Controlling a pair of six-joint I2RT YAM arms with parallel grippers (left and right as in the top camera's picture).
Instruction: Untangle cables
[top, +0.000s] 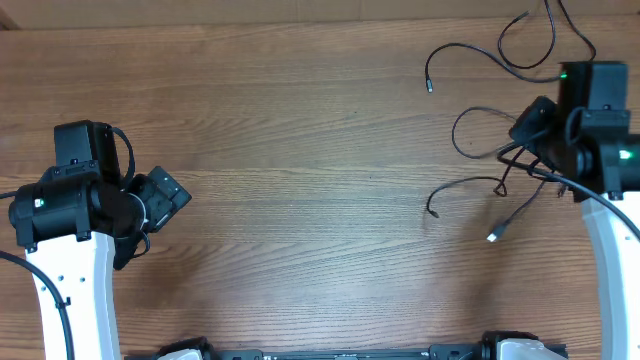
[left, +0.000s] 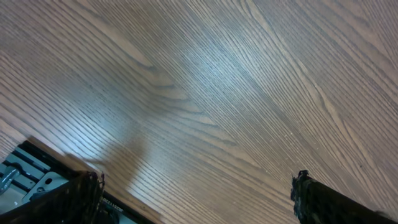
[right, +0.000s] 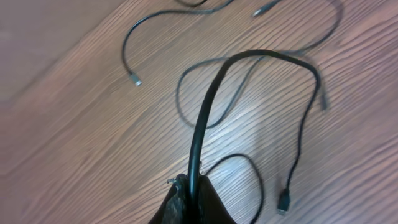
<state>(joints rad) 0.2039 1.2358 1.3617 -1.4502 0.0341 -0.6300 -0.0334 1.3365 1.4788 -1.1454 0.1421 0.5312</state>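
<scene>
Three thin black cables lie tangled at the table's right side. One cable (top: 470, 48) curls at the back and ends in a small plug. Another cable (top: 465, 185) trails toward the middle of the table. My right gripper (right: 191, 183) is shut on the third cable (right: 261, 55), which rises from the jaws, arcs over and hangs down to a plug (right: 284, 200). In the overhead view that right gripper (top: 530, 125) sits over the tangle. My left gripper (left: 196, 186) is open over bare wood at the far left (top: 165, 200), away from every cable.
The wooden table's (top: 300, 150) front edge with a metal frame (left: 25, 171) shows beside the left finger. The white arm bases (top: 70, 300) stand at the front corners. Thicker black cords (top: 600, 200) run along the right arm.
</scene>
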